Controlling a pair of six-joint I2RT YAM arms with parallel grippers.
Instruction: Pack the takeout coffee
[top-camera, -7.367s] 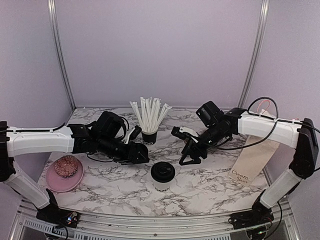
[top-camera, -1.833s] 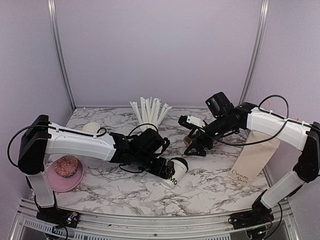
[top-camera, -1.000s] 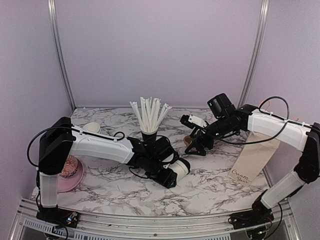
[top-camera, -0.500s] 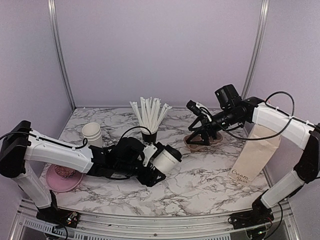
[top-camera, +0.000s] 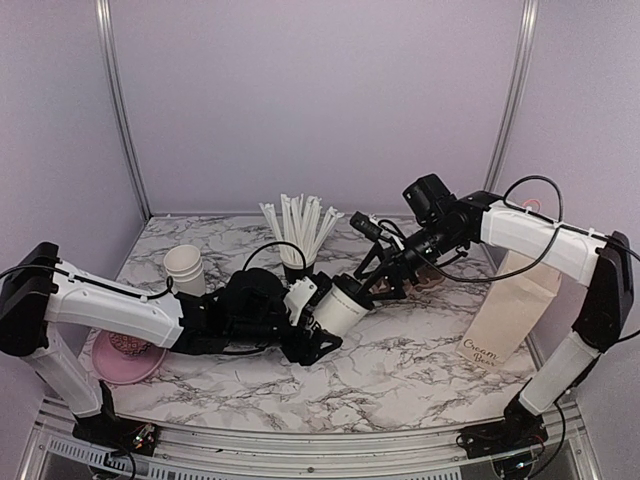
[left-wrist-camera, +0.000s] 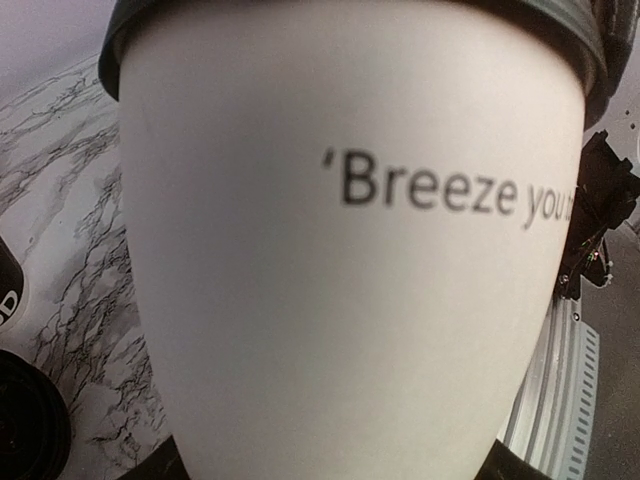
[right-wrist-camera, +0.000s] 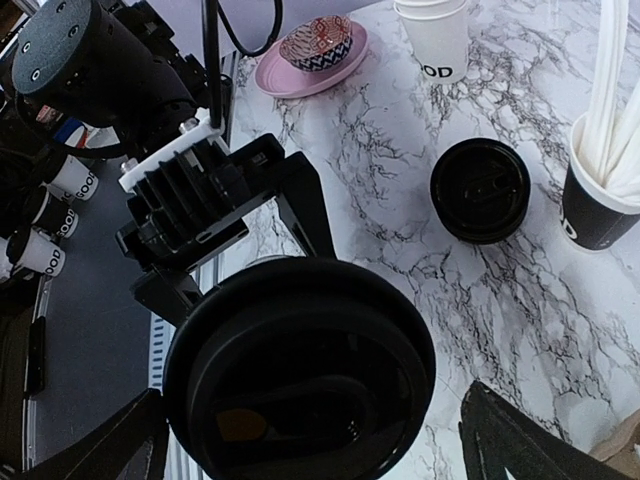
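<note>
1. Plate (top-camera: 100, 362), pink, far left on the marble table (top-camera: 400, 370). It holds a patterned bowl (top-camera: 122, 343).
2. Bare cups (top-camera: 185, 268), white and lidless, nested, upright, behind the plate. The right wrist view shows the letters "OOD" near the base.
3. Left gripper (top-camera: 318, 322), low over the table's middle, pointing right. Its fingers are clamped on the coffee, one on each side of the cup wall.
4. Coffee (top-camera: 338, 308), a white paper cup with a black lid, held clear of the table. It is tilted so the lid faces up and to the right. The left wrist view is filled by its wall, which carries the black lettering "'Breeze you". No second lidded cup can be made out.
5. Straw cup (top-camera: 298, 272), black, upright, full of white straws, just behind the left gripper.
6. Loose lid (right-wrist-camera: 480, 190), black and round, on the marble near the straw cup. It shows in both wrist views, and no cup wall shows beneath it.
7. Right gripper (top-camera: 380, 275), reaching in from the right, just beside the coffee's lid. Its fingers are spread wide, one on each side of the lid, and contact cannot be told.
8. Bag (top-camera: 512, 312), tan paper, upright at the right edge, with handwriting near its foot.
</note>
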